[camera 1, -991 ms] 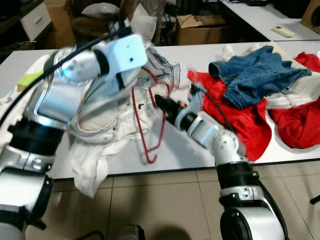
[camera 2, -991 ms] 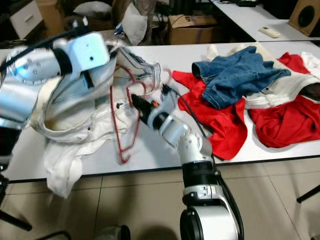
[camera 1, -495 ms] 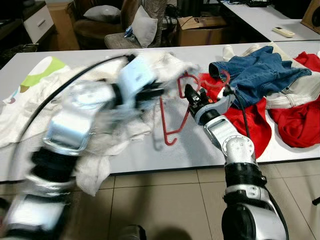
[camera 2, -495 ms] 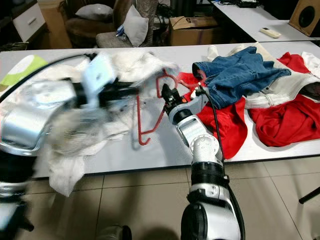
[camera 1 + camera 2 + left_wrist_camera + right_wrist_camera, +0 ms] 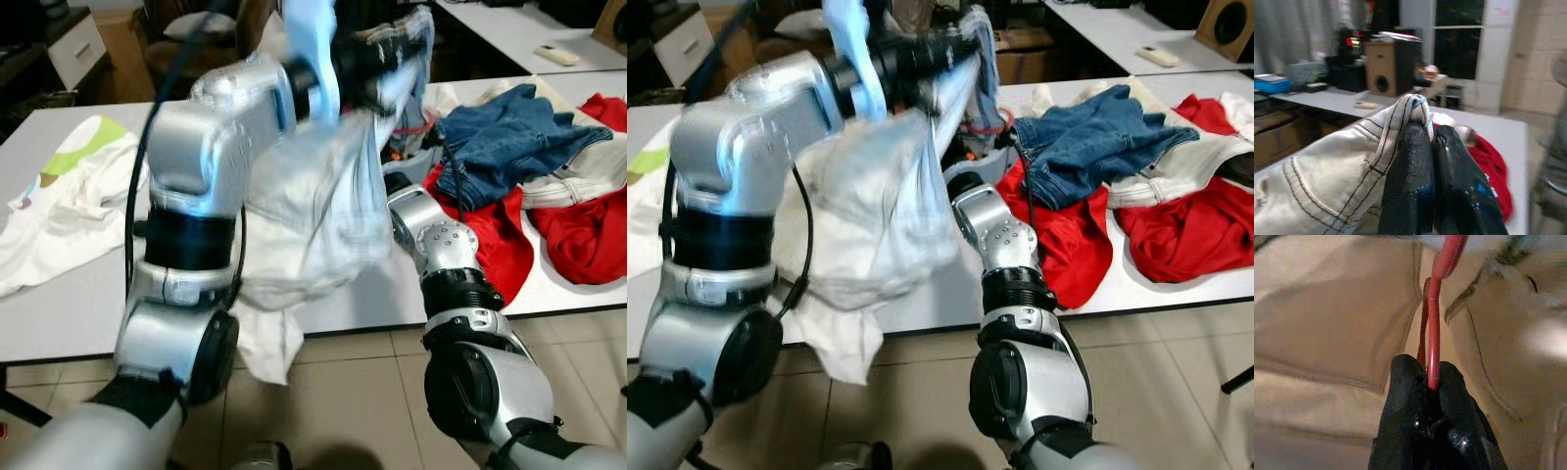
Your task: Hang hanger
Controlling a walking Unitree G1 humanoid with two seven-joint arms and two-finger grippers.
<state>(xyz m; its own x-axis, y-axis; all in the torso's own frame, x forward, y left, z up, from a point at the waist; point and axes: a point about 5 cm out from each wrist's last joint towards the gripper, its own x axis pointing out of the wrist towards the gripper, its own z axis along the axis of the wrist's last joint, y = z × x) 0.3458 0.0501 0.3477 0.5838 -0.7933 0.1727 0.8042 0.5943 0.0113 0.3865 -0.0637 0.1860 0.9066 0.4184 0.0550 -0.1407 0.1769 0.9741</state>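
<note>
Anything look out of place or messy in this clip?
Yes. The left claw pinches a pale garment by one edge and lifts it, so it hangs bunched over the white table's edge. The right claw grips the red hanger behind it. Red clothes and jeans lie heaped, unfolded.

The off-white garment is a heavy woven cloth, matt, with dark double stitching along its seams, pinched between the left gripper fingers, whose black pads look rubbery with a slight sheen. The hanger is smooth, glossy red, apparently coated wire or plastic, clamped between the right gripper fingers of the same black finish. The arms' shells are brushed silver metal; the desk is smooth, matt white, carrying blue denim and soft red cloth.
</note>
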